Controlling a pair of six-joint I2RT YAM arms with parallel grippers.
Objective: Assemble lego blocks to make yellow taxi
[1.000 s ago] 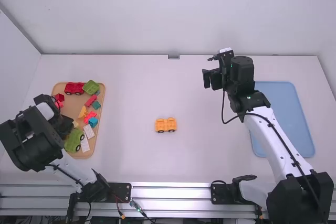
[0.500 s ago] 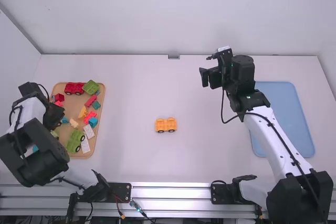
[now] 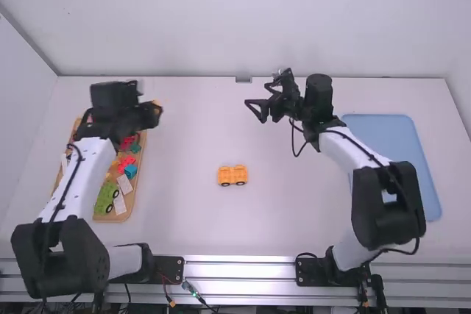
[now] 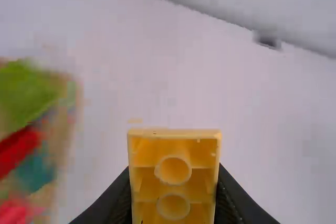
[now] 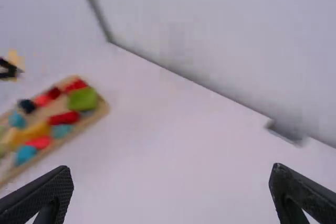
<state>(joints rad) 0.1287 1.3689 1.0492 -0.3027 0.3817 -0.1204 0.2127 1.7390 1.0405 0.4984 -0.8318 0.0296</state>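
My left gripper is over the tray's far right corner, holding a yellow block. In the left wrist view the left gripper is shut on that yellow block, whose hollow underside with two round tubes faces the camera. A yellow wheeled base rests mid-table, apart from both grippers. Beyond it and to its right, my right gripper hangs above the table, open, with nothing held. The right gripper has its fingers wide apart in the right wrist view.
A wooden tray on the left, partly under the left arm, bears red, green, blue and white blocks and a green wheeled base. On the right lies a blue tray, partly behind the right arm. A wall rises along the table's far edge.
The left arm has swung up and away from the tray's near part, bringing the yellow block with it. My right gripper has shifted left toward the middle, and its fingers now show spread.
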